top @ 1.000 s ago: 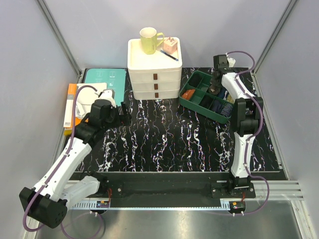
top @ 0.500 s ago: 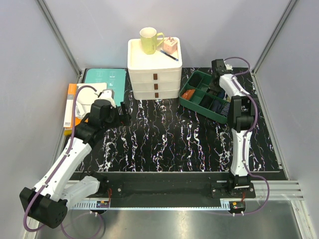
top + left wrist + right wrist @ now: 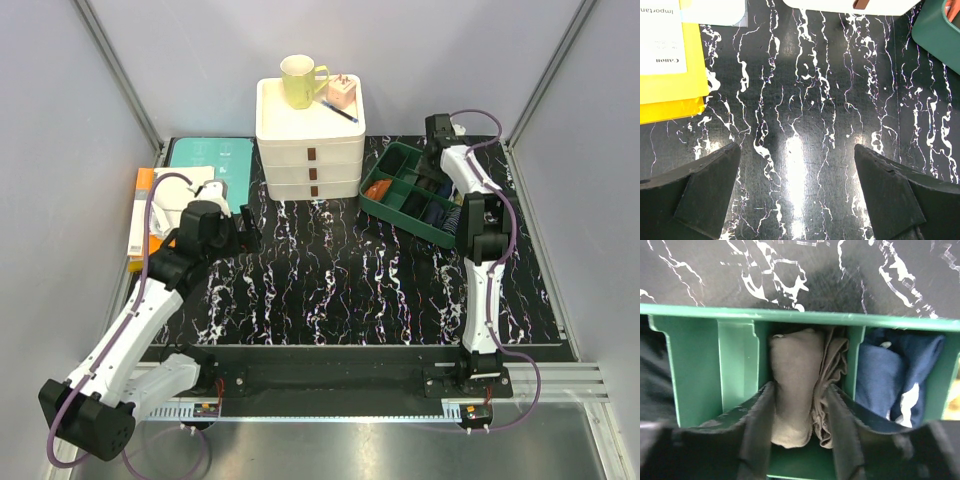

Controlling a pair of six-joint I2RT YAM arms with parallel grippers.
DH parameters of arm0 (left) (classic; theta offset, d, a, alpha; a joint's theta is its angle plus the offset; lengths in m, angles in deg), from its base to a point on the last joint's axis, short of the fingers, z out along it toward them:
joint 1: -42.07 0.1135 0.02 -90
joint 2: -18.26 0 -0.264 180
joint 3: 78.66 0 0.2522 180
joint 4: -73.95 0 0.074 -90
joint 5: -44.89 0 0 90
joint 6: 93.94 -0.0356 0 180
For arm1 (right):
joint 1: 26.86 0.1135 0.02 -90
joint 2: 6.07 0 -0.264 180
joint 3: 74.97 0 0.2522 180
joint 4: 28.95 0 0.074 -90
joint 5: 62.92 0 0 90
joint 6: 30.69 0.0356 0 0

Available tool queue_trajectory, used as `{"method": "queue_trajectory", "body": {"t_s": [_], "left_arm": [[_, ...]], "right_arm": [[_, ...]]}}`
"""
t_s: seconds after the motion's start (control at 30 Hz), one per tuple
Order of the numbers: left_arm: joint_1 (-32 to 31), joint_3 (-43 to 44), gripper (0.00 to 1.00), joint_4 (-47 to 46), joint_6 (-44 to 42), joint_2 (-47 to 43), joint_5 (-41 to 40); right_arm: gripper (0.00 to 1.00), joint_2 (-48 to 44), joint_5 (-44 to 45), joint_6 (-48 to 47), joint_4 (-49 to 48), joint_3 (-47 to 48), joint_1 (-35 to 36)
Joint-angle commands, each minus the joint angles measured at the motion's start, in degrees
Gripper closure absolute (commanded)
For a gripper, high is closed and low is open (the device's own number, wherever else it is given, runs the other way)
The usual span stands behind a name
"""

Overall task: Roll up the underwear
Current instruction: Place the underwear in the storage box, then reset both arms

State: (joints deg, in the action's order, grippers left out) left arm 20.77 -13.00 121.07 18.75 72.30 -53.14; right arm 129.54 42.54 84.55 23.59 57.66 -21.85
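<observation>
AT THE GREEN TRAY: In a compartment of the green tray (image 3: 790,315), next to a navy bundle (image 3: 890,375), the rolled olive-brown underwear (image 3: 792,365) sits between the fingers of my right gripper (image 3: 800,390). They are partway apart, and I cannot tell whether they press the cloth. My left gripper (image 3: 796,150) hangs spread wide over the marbled table (image 3: 800,75), well away from the tray. The risk is that a finger snags the loose fold as I lift and drags the roll open, or out of the tray.
</observation>
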Motion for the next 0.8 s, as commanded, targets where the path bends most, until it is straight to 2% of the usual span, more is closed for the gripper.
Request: {"method": "queue_trajectory", "body": {"t_s": [0.0, 0.03, 0.27, 0.37, 0.47, 0.5, 0.57, 0.6, 0.77], "left_arm": [[0.4, -0.1, 0.01, -1.9, -0.3, -1.3, -0.6], [0.3, -0.2, 0.01, -2.0, -0.3, -1.4, -0.6], [0.5, -0.2, 0.01, -1.9, -0.4, -2.1, -0.6], [0.6, -0.3, 0.01, -2.2, -0.7, -3.2, -0.5], [0.9, -0.7, 0.01, -3.1, -1.3, -4.8, -0.5], [1.1, -0.8, 0.01, -3.6, -1.5, -5.2, -0.5], [1.8, -0.7, 0.01, -3.7, -2.2, -5.7, -0.6], [2.1, -0.5, 0.01, -3.7, -2.6, -5.8, -0.8], [6.2, 0.6, 0.01, -3.5, -5.1, -5.7, -1.1]], "right_arm": [[0.43, -2.4, 0.4, -2.2, 2.5, 4.4, -0.5], [0.37, -2.7, 0.1, -2.6, 2.6, 4.8, -0.5], [0.23, -8.3, -4.3, -5.4, 2.7, 7.3, -0.5], [0.18, -16.1, -5.2, -8.2, 2.1, 5.1, 0.2], [0.16, -24.2, -5.7, -11.4, -5.1, -5.9, 1.9], [0.14, -30.1, -6.4, -11.6, -9.4, -13.2, 2.2], [0.14, -36.2, -8.7, -11.6, -13.2, -20.4, 2.3], [0.13, -41.9, -9.3, -11.9, -16.3, -27.2, 2.3], [0.08, -59.5, -9.4, -14.0, -20.8, -44.8, 2.3]]}}
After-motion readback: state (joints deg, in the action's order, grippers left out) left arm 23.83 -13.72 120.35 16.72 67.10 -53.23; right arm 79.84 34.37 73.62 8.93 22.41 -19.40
